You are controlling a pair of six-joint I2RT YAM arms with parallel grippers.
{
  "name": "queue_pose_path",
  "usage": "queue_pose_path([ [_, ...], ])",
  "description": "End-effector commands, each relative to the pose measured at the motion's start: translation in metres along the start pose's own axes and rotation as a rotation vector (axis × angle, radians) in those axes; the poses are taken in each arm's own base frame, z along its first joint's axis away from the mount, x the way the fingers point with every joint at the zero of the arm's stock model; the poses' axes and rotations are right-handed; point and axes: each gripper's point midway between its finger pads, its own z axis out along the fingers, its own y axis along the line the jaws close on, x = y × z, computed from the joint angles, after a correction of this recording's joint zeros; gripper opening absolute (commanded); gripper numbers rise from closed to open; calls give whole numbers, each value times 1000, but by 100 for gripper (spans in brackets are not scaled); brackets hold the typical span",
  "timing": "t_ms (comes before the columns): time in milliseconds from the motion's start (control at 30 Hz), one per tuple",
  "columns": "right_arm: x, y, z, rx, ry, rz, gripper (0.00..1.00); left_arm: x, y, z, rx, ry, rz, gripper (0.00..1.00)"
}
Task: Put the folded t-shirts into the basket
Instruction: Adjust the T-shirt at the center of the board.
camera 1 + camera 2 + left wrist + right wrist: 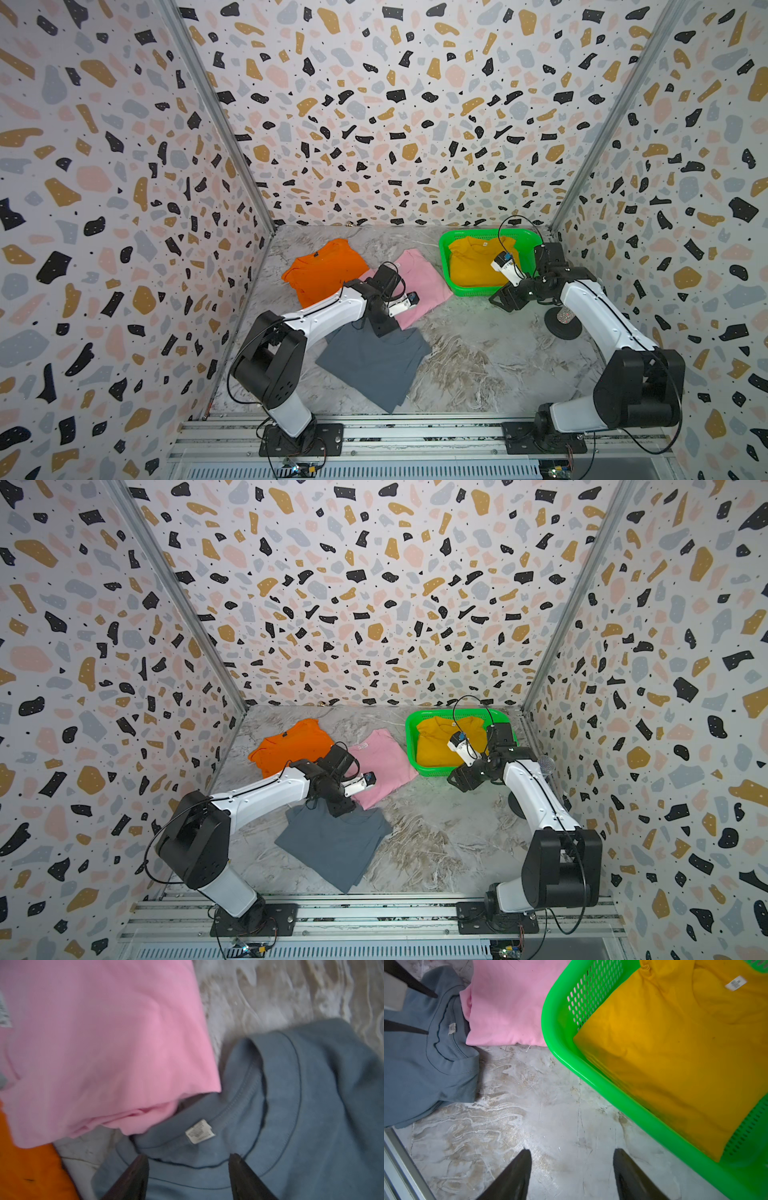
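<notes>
Left gripper (188, 1156) is hanging with its jaws spread wide and nothing between them, poised just above the collar of the grey t-shirt (301, 1095), a little short of its neck label (200, 1131). That shirt is lying flat on the bench (478, 365), nearest the arm bases. Right gripper (572, 1150) is gaping too and carrying nothing, pointing down at bare bench between the grey t-shirt and the near corner of the basket (445, 257). Further out, the pink t-shirt (419, 278) is lying with its near corner touching the grey collar, seemingly lapping over it, and the orange t-shirt (324, 270) is sitting just beside it on the left arm's side. Farthest back, the basket is holding the yellow t-shirt (473, 262), so I am reckoning one is in and three are waiting. I am treating this as the reach for the grey one. Next I am planning to lower the left gripper onto the collar fold, pinch every layer, and lift clear without dragging the pink corner along.
</notes>
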Motion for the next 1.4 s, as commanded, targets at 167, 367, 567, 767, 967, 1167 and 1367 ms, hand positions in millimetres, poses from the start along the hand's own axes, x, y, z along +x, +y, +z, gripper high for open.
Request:
queue_pose_path([
  [167, -1, -9, 14, 34, 52, 1, 70, 55, -9, 23, -28, 187, 161, 63],
  [367, 2, -10, 14, 47, 58, -13, 70, 112, -13, 25, -9, 305, 254, 63],
  [567, 4, -9, 15, 43, 61, -11, 70, 154, 3, 22, -17, 411, 345, 62],
  [767, 2, -6, 13, 37, 55, -12, 70, 149, 14, -6, 23, 372, 326, 62],
  [967, 1, -3, 12, 33, 52, -22, 70, 74, 17, -36, 108, 81, 76, 67],
  [1167, 1, -1, 12, 31, 52, -26, 70, 23, 79, -12, 52, -5, -356, 67],
  [1367, 2, 0, 11, 32, 52, -36, 70, 1, 123, 9, 97, -54, -600, 68],
])
